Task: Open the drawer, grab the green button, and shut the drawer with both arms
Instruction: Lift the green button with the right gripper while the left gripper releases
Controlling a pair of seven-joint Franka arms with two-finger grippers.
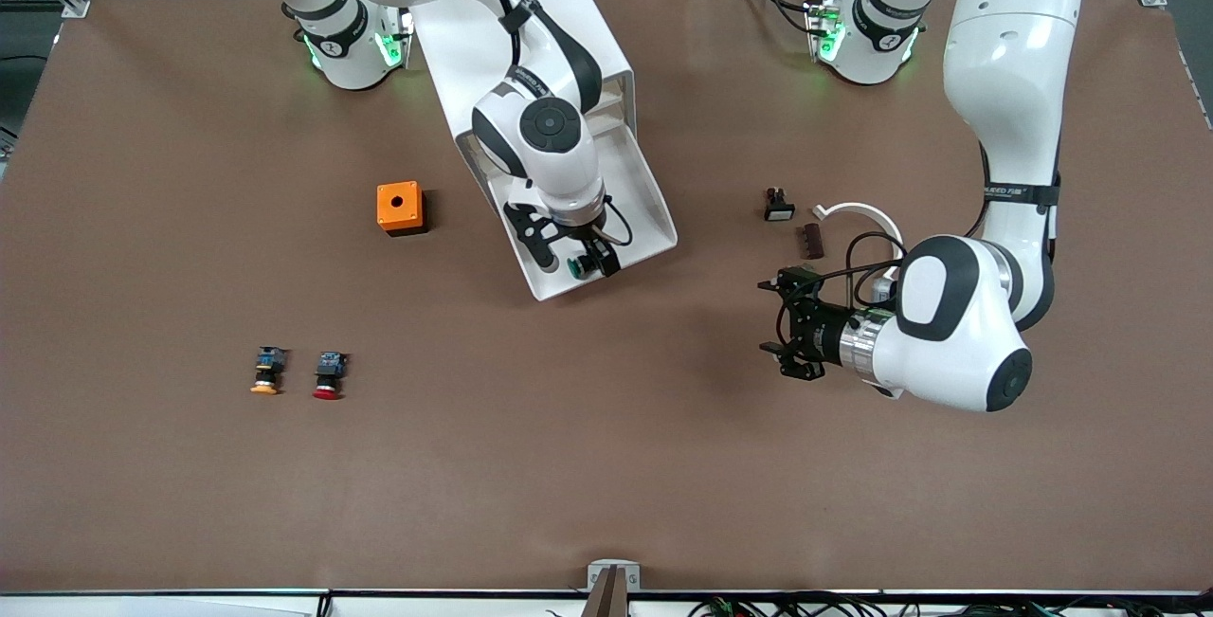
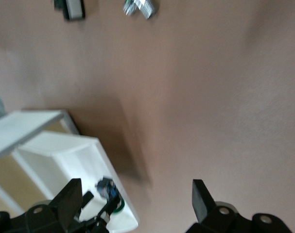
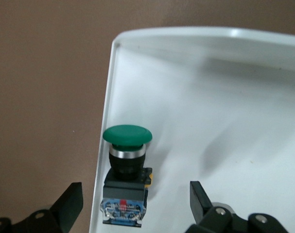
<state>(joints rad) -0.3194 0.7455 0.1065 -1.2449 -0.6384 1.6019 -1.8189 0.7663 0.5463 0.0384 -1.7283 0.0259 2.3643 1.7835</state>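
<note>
Green-capped button lying in the open drawer.
Round green cap, silver collar, black-and-blue body, beside the drawer's wall near its front corner. Right hand poised over it, fingers apart; left hand waits over bare counter, fingers spread.

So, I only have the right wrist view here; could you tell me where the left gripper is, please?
Observer: The left gripper hovers open over the table toward the left arm's end, apart from the drawer where the right gripper stands open over the button.
Operator: Are other buttons out?
Observer: A red-capped button and an orange-capped button lie side by side toward the right arm's end.
Operator: Anything near them?
Observer: An orange box sits farther from the front camera than both.
</note>
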